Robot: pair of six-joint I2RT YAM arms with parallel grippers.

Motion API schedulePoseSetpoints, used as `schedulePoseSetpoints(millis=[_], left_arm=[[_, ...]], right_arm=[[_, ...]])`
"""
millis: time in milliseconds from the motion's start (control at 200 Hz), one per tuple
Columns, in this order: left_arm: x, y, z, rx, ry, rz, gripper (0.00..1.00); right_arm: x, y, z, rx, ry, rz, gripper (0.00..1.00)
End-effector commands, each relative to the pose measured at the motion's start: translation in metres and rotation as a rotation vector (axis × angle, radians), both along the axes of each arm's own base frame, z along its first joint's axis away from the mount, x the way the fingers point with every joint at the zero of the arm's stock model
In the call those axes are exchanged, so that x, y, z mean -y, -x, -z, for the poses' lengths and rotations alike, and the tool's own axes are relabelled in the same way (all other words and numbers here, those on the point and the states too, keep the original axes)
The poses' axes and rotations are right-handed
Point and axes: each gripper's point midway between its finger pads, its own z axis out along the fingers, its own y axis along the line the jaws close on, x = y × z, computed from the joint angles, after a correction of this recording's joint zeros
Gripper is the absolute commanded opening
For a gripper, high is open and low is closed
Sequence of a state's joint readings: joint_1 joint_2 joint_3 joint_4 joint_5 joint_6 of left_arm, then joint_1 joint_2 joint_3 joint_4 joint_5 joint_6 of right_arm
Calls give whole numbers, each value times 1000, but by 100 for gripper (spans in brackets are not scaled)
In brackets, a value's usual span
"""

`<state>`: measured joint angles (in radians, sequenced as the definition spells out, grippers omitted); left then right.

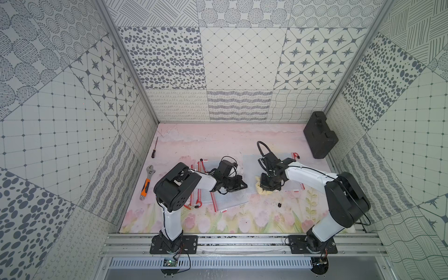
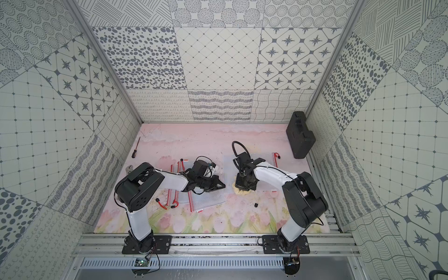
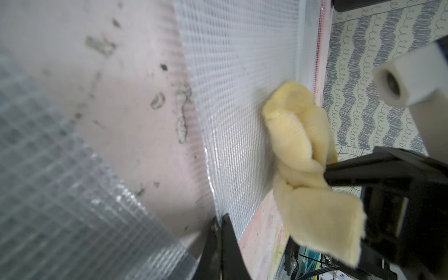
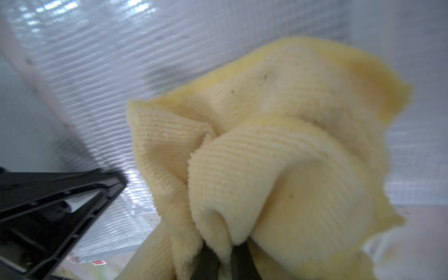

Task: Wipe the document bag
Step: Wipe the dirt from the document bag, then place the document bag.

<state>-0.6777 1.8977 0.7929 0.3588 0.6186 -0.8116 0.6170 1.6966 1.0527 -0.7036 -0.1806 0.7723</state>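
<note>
Two-handed work on the pink mat. With the right gripper, squeezing tight on a bunched yellow cloth and pressing it down on the document bag, lying flat right of centre. With the left gripper, fully closed, meeting that bag's left edge; impossible to tell whether pinching or only touching. Working beside other mesh bags, well apart from the wrench, screwdriver and black case.

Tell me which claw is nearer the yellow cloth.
Right. The right claw is shut on the yellow cloth, against the document bag; the left claw pinches that bag's edge, beside the cloth but apart from it.
</note>
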Motion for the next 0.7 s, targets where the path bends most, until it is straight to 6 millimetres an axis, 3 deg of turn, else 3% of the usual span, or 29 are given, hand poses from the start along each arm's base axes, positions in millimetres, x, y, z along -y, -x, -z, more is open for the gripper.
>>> schedulePoseSetpoints(millis=[0, 65, 145, 205, 320, 420, 485, 570, 695], left_arm=[[-84, 33, 80, -190, -467, -140, 0], [-84, 34, 79, -189, -466, -139, 0], [-85, 34, 80, -189, -465, -138, 0], [-84, 34, 80, -189, -464, -135, 0], [-83, 33, 80, -190, -459, -131, 0], [-82, 33, 81, -189, -456, -128, 0], [-82, 33, 80, -187, -455, -127, 0], [-82, 33, 79, -190, -464, -119, 0], [-70, 28, 58, -134, -507, -46, 0]], right_arm=[[-48, -8, 3, -5, -98, -29, 0], [-44, -8, 11, -12, -72, -23, 0], [-19, -3, 19, -30, -22, -2, 0], [10, 5, 25, -50, 19, 28, 0], [83, 25, 32, -90, 96, 135, 0], [126, 39, 25, -91, 107, 211, 0], [134, 39, 15, -69, 102, 209, 0], [127, 33, -7, -32, 60, 194, 0], [114, 8, -68, 131, -46, 202, 0]])
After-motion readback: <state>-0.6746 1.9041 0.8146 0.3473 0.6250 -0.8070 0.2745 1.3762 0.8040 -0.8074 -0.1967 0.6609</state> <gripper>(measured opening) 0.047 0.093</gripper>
